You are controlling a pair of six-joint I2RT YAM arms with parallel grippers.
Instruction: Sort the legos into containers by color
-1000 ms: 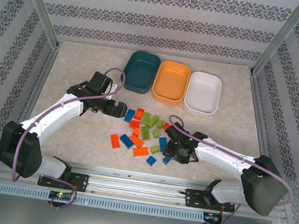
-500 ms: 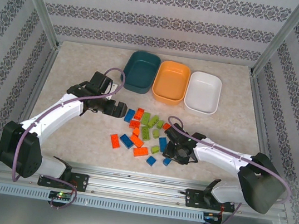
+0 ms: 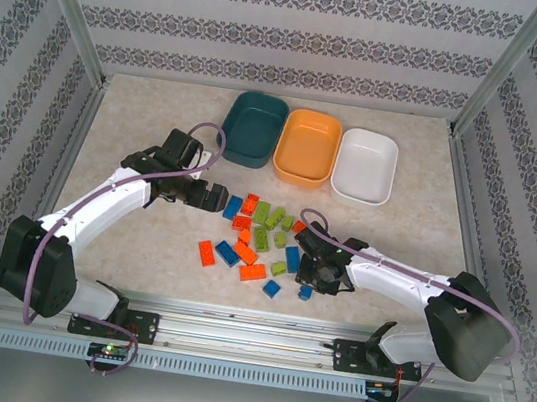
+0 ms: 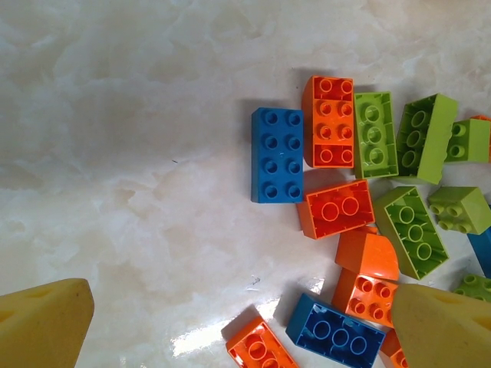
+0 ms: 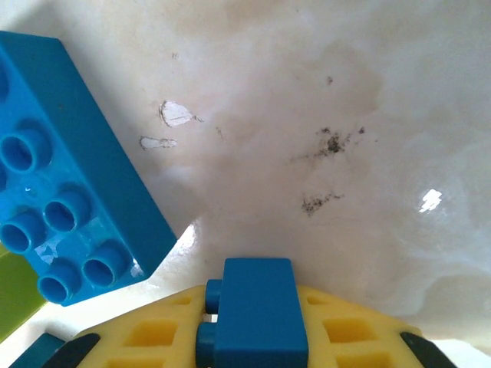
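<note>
Left gripper (image 3: 219,197): jaws held wide apart over pile's left edge.
Right gripper (image 3: 316,275): clamped on small blue lego (image 5: 257,307), kept close to table (image 3: 396,230).
Loose legos (image 3: 258,240): scattered between arms, before containers (image 3: 308,146).

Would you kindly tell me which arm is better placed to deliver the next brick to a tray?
Right: the right pincer is shut on a small blue brick, ready to carry. The left pincer hangs open and empty over the pile's edge.
</note>
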